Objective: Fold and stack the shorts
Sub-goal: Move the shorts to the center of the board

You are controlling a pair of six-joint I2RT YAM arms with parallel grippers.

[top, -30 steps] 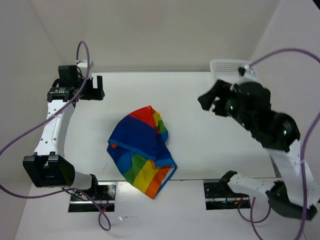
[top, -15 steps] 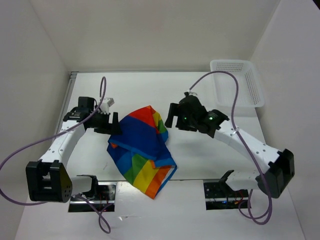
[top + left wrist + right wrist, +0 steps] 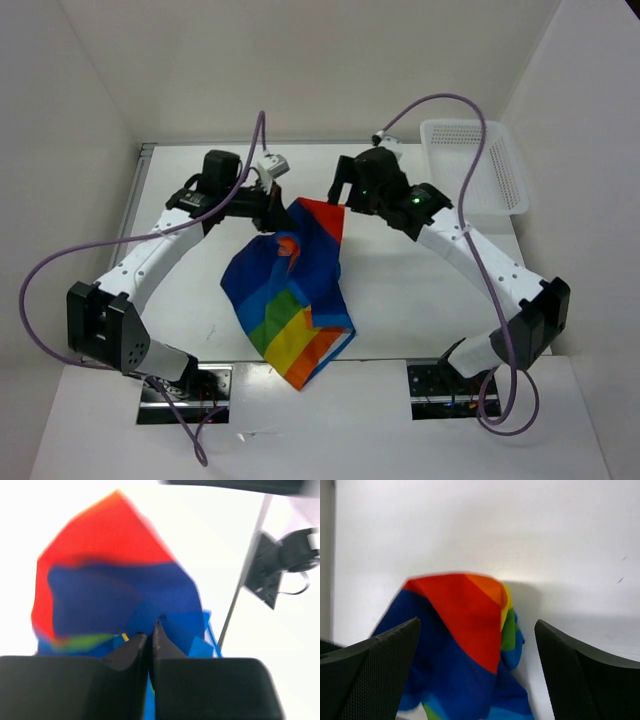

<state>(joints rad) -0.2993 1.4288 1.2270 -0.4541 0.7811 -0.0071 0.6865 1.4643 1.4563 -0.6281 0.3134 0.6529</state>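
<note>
The rainbow-striped shorts (image 3: 290, 295) lie crumpled mid-table, red corner toward the back. My left gripper (image 3: 282, 220) is at their upper left edge, shut on a blue fold of the cloth, which is pulled up there. In the left wrist view the dark fingertips (image 3: 159, 630) are pressed together with blue fabric of the shorts (image 3: 115, 580) between them. My right gripper (image 3: 338, 193) hovers over the red back corner. In the right wrist view it (image 3: 477, 624) stands open, its fingers either side of the shorts (image 3: 465, 625), not touching them.
A white mesh basket (image 3: 475, 165) sits at the back right corner of the table (image 3: 420, 290). The right arm (image 3: 280, 560) shows at the right of the left wrist view. White walls close in the back and both sides.
The left gripper moved in over the shorts' upper left edge, shut on the blue cloth and drew it up and back. The right gripper came down over the red corner.
</note>
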